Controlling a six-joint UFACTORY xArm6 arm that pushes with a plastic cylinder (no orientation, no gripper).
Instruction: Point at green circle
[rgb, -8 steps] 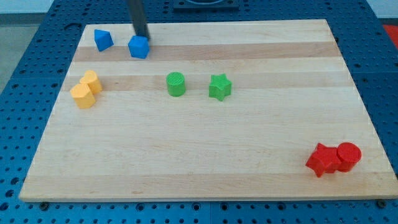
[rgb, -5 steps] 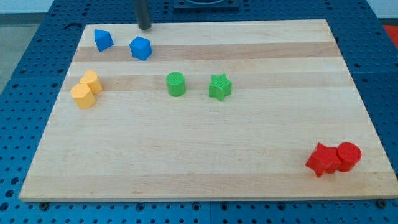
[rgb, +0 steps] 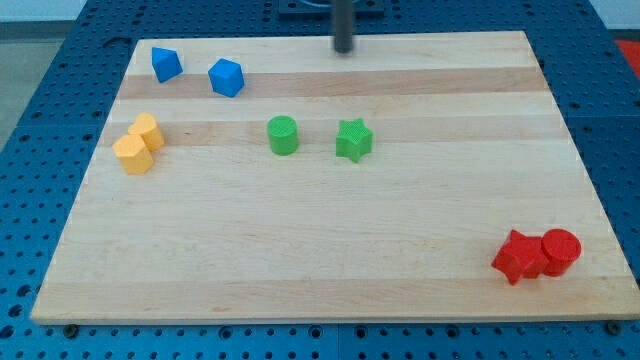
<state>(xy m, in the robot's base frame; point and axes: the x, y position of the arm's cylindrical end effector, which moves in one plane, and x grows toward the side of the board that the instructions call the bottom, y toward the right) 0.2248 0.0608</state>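
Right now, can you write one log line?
my tip: top edge, above green star | green circle: not reached | blocks: untouched

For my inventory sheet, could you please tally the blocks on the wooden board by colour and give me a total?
Blue: 2, the blue block at the view's left and the blue cube-like block.
Yellow: 2, the upper yellow block touching the lower yellow block.
Green: 2, the green circle and the green star.
Red: 2, the red star-like block touching the red cylinder.
Total: 8
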